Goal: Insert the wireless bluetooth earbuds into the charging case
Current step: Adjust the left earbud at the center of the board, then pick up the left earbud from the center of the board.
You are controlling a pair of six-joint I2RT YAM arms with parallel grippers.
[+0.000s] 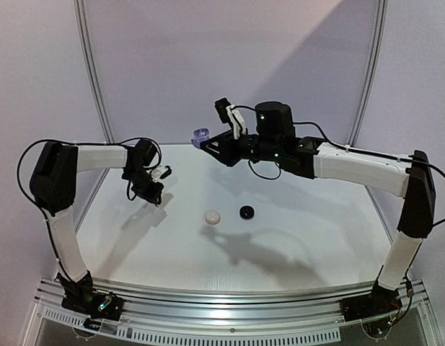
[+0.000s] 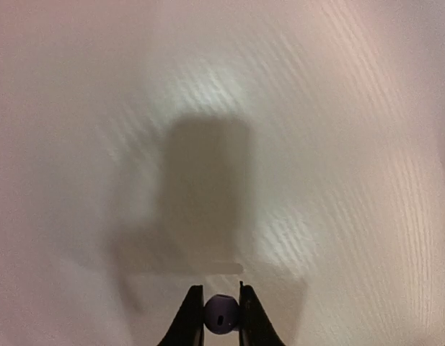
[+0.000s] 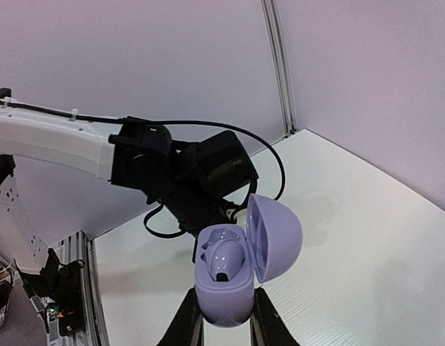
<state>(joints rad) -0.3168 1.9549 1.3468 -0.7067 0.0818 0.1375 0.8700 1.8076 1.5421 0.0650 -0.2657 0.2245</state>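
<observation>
While right pincer (image 3: 223, 311) grips the open case (image 3: 229, 277), left pincer (image 2: 220, 301) pinches an earbud (image 2: 221, 317).

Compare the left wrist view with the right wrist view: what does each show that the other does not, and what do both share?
Only left wrist: a lavender earbud pinched in the left gripper.
Only right wrist: the open lavender charging case held in the right gripper, plus the left arm and wall.
Both: the white table and dark fingers shut on something lavender.
</observation>
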